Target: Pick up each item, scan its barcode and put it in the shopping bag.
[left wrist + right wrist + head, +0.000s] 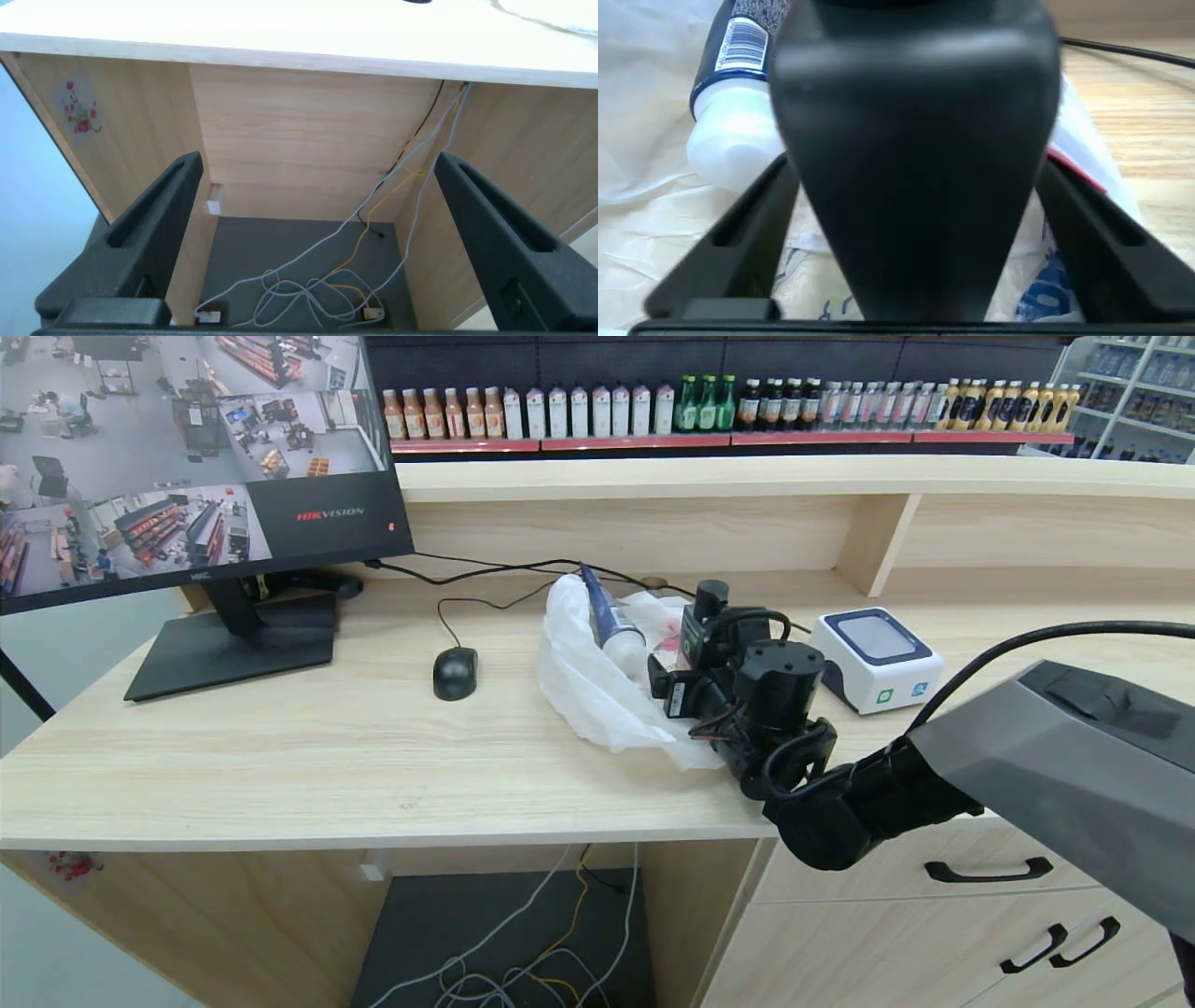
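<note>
Two pincers were pictured at a shop counter (327,756), the right pincer (674,665) poised low over the crumpled white bag (597,695) that lay directly beneath and ahead of it. A dark object (915,140) sat squarely within that pincer, close against its wrist camera; the pincer was not clamped on it but merely open around it. Just ahead of the right pincer and a little to its left, a white tube (611,627) with a blue barcoded label leaned in the bag, broad white end down and thin end pointing up and away. A red-and-white pack (1078,170) showed in the bag right beside the pincer. The scanner (875,658), a white box with a blue-rimmed window, stood on the counter near the pincer's right, apart from the bag. A mouse (455,673) lay well to its left, a monitor (187,457) farther left again. The left pincer (318,161) was in front of the counter's edge, its jaws spread wide with nothing between them, facing the recess where loose cables (374,238) trailed to the floor.
</note>
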